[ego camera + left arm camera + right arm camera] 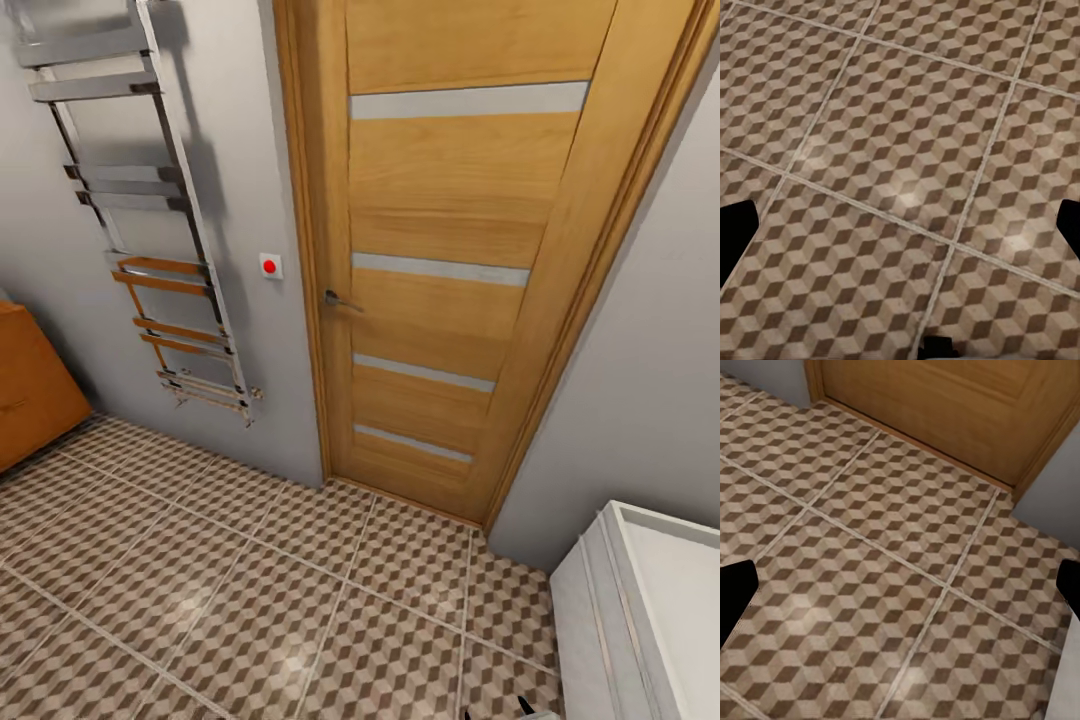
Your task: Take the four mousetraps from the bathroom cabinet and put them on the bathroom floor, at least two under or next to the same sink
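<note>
The left claw (pixel 904 225) shows in its wrist view as two dark fingertips (pixel 736 229) at opposite edges of the picture, spread wide with nothing between them but the bathroom floor (pixel 900 142) below. That floor is laid in large square tiles printed with brown, beige and white cubes, split by pale grout lines.

The right claw (pixel 904 589) looks the same in its own wrist view: dark fingertips (pixel 733 589) far apart at either edge, holding nothing, above the same patterned tiles (pixel 870 585). Beyond them stands the foot of a wooden door (pixel 945 405), with grey wall (pixel 1054 502) beside its frame.

In the head view the tiled floor (pixel 250 600) runs up to that door (pixel 450 250), an orange-brown leaf with pale horizontal strips and a small metal handle (pixel 338 299). Just beside the frame a small white wall plate with a red button (pixel 270 265) sits on the grey wall. Further to the left a chrome ladder-style towel rail (pixel 150 220) hangs on the wall. At the far left edge a corner of the orange-brown cabinet (pixel 30 390) stands on the floor. At the lower right a white fixture (pixel 640 610) with a raised rim stands against the wall. No mousetraps can be made out on the tiles.
</note>
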{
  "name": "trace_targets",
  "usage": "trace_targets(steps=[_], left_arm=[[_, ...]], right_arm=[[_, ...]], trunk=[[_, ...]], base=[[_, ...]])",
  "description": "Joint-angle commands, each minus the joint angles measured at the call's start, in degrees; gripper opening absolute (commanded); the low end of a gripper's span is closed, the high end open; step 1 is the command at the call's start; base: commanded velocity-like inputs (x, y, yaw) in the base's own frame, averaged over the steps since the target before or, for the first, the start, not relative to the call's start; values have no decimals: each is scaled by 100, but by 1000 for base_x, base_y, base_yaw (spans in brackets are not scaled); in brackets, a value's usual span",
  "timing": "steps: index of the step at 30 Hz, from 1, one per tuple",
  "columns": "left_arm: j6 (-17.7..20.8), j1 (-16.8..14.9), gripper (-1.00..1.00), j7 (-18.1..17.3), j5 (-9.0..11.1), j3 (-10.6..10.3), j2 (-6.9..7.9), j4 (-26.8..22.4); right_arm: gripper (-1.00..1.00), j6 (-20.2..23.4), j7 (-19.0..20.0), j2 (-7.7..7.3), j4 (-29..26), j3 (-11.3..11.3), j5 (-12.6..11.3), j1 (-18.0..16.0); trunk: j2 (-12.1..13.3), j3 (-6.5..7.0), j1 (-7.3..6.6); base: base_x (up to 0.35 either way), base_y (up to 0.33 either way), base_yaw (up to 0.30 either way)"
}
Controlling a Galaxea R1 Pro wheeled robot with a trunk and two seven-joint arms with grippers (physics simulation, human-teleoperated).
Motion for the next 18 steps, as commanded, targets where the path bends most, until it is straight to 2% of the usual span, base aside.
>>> trace_targets(steps=[1, 12, 18], left_arm=[[-30, -11, 100, 25, 18, -49, -4, 22], [-30, -10, 100, 25, 14, -49, -4, 22], [-30, -8, 100, 29, 14, -49, -8, 22]], right_arm=[[100, -13, -20, -1, -1, 53, -42, -2], [100, -13, -20, -1, -1, 53, -42, -2], [100, -13, -20, -1, -1, 53, -42, -2]], trunk=[[-11, -11, 3], [-11, -11, 3], [-11, -11, 3]], base=[[0, 9, 288], [3, 2, 288], [77, 0, 288]])
